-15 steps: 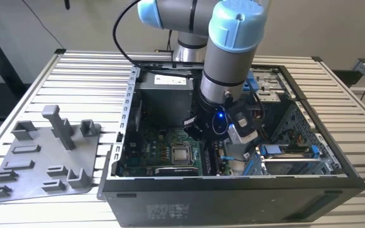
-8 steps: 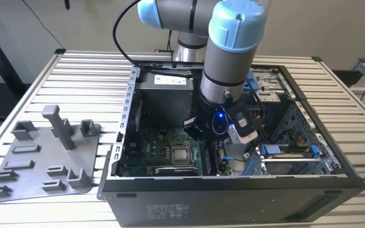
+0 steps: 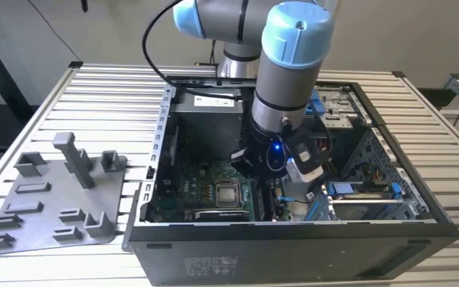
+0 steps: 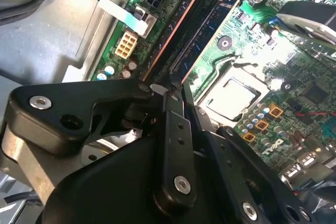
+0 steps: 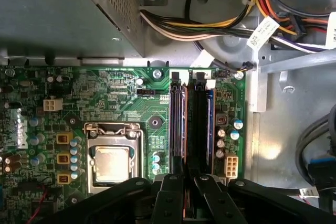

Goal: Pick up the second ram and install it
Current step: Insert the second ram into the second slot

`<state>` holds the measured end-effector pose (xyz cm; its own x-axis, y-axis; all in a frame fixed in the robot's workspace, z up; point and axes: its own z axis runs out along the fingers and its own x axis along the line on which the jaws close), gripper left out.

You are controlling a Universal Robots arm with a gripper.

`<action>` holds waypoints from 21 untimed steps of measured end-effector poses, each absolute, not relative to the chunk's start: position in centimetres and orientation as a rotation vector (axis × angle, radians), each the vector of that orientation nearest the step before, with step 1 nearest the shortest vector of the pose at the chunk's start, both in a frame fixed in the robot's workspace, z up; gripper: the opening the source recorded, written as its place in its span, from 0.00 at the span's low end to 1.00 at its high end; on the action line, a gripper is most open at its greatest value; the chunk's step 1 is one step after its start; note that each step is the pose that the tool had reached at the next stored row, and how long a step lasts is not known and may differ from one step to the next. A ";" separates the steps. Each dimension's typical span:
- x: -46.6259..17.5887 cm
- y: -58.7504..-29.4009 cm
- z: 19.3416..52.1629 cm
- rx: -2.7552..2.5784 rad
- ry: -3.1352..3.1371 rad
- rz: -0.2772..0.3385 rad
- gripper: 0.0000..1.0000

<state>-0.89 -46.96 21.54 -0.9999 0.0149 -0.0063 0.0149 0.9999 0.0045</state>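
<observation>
The pincer is clenched on the ram, just above the slots. Step: seating it. It needs a straight push down.

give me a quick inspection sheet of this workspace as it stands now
surface: slatted metal table carrying an open computer case.
job's things: second ram stands in the memory slots beside the processor socket.
clutter: grey plastic tray with posts, on the exterior view's left.
grippers: gripper low over the slots' end, fingers close together around the ram's edge.
cables: bundled power wires above the motherboard; black cable on the arm.
surroundings: plain wall behind the table.
</observation>
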 end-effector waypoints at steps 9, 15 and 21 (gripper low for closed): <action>-0.9 -47.0 21.4 0.023 3.137 0.007 0.14; -0.9 -47.0 21.4 0.024 3.137 0.007 0.14; -0.9 -47.0 21.4 0.027 3.137 0.002 0.14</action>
<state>-0.87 -46.95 21.38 -0.9998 0.0173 -0.0048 0.0173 0.9998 0.0013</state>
